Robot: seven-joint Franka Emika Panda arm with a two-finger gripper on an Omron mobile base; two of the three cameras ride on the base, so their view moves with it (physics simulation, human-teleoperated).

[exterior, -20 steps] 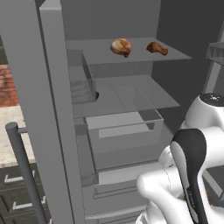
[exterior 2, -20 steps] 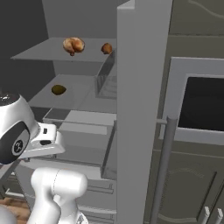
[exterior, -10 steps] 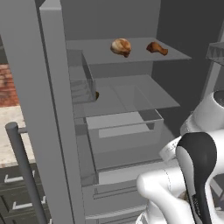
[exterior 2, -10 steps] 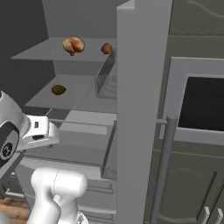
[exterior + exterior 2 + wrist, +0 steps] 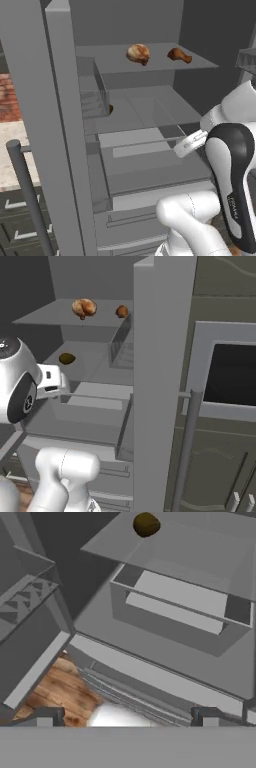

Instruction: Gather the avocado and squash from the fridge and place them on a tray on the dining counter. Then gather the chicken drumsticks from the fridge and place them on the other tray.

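Note:
The avocado, a dark olive-brown ball, lies on the fridge's middle shelf; it also shows as the avocado and peeks out behind the door bin as the avocado. Two chicken drumsticks rest on the top shelf, seen from the other side as drumsticks. My gripper is open with nothing between its fingers, in front of the fridge at drawer height, below and short of the avocado. The squash, the trays and the dining counter are out of view.
The fridge door stands open on the left with its bar handle. A clear drawer juts out under the avocado's shelf. A wall oven stands to the right of the fridge. Wood floor lies below the hand.
The arm has swung and lifted the hand a little higher in front of the fridge drawers. The food has not moved and the jaws stay wide apart.

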